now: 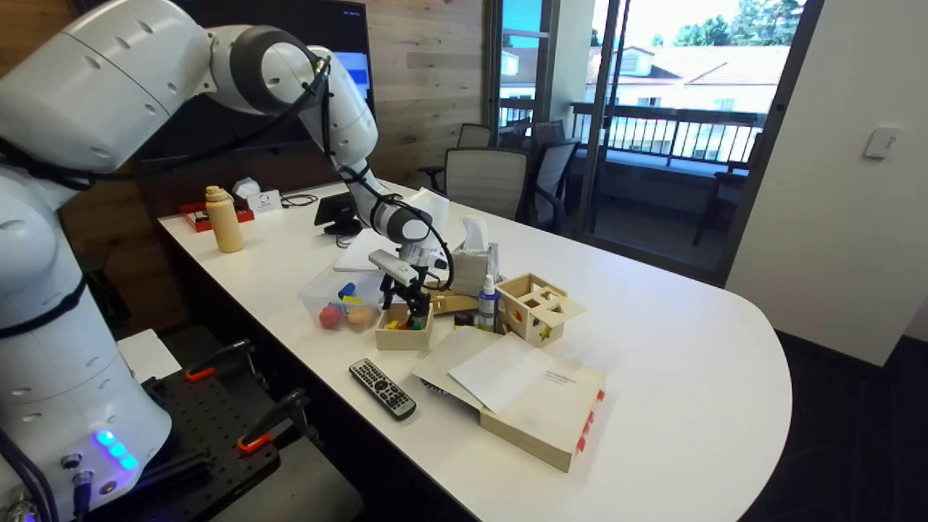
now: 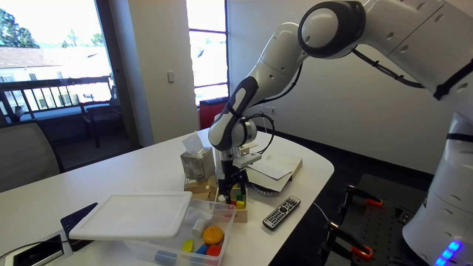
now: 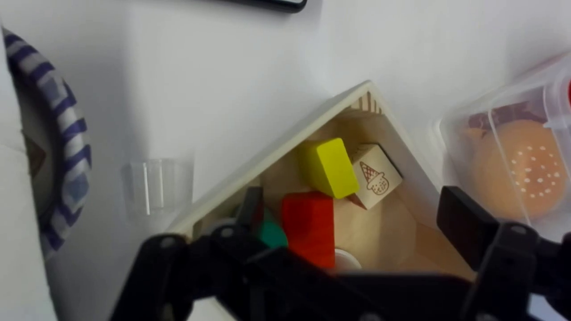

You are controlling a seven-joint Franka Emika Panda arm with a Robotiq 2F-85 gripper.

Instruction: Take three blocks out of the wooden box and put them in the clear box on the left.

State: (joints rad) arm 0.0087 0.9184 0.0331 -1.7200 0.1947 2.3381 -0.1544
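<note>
Gripper (image 3: 355,211) stood spread wide at wooden tray (image 1: 402,341), held nothing; fingertip depth unclear. Tray contained red block (image 3: 308,225), yellow block (image 3: 337,167), ice-cream-print block (image 3: 378,178), green block (image 3: 272,234). Clear plastic box (image 2: 228,229) just beside held yellow piece (image 2: 188,245), blue piece (image 2: 165,257), red piece (image 2: 213,251), toy burger (image 2: 213,235). Transfer count couldn't be told; next pick looked pending. Green block partly hidden behind gripper, white round piece (image 3: 347,260) barely showed. White lid (image 2: 131,216) covered part of box; frame edge cut box off.

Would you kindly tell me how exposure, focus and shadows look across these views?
In both exterior views, the building outside looks washed out; in an exterior view, the tall window is burnt nearly white; in the wrist view, the claw is near-black and soft in focus, the ice-cream-printed wooden block looks fairly crisp, and soft-edged shadows fall across the white table.
</note>
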